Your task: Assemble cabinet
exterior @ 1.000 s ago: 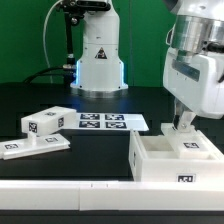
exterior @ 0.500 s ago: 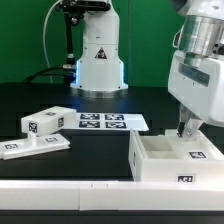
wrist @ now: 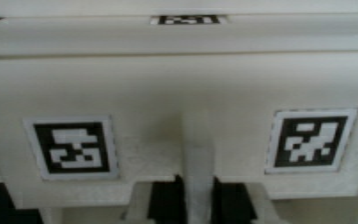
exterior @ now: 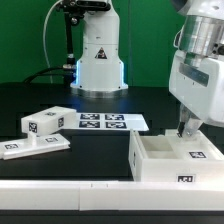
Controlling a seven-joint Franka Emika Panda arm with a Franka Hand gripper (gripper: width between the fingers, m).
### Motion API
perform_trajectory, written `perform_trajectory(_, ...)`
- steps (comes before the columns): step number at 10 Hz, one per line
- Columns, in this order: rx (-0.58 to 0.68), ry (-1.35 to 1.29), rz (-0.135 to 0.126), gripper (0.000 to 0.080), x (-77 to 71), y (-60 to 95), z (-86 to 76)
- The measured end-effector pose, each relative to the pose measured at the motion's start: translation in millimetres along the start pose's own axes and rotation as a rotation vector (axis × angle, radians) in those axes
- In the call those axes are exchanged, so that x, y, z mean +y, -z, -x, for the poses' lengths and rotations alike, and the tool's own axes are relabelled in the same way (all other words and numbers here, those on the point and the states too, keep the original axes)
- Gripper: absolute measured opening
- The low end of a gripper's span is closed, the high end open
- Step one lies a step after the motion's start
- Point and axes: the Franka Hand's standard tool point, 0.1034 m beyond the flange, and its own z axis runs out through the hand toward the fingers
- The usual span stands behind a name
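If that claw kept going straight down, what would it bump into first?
The cabinet, most likely: the gripper points down into its open top, toward the tagged panel inside. It already touches that panel.

We hold our arm (exterior: 198,75) vertical at the exterior view's right, claw (exterior: 186,129) pointing down, fingers closed together.

From where I stand, the arm's white wrist hangs over the cabinet (exterior: 160,165), an open-topped white box at the exterior view's right, near the front edge of the black table (exterior: 100,145). The gripper (exterior: 184,131) dips down into it, fingers drawn close together. At the exterior view's left lie a tagged white block (exterior: 47,122) and a flat panel (exterior: 33,147), with the marker board (exterior: 101,122) between them and the box
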Motion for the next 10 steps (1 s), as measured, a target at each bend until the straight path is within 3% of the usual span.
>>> perform_trajectory(1,-0.005,0.012,-0.008,0.0171,-1.9,5.5,-0.2)
perform_trajectory(3,-0.054,0.05,-0.06,0.0446,-0.4,39.8,-8.3)
perform_trajectory(4,-0.073,0.077,-0.079,0.0446,12.1,46.4,-16.8)
perform_trajectory(5,-0.093,0.087,-0.074,0.0646,30.5,48.4,-23.5)
perform_trajectory(6,-0.088,0.073,-0.069,0.0749,28.8,46.7,-22.4)
perform_trajectory(10,-0.08,0.1,-0.077,0.0796,25.8,42.9,-23.7)
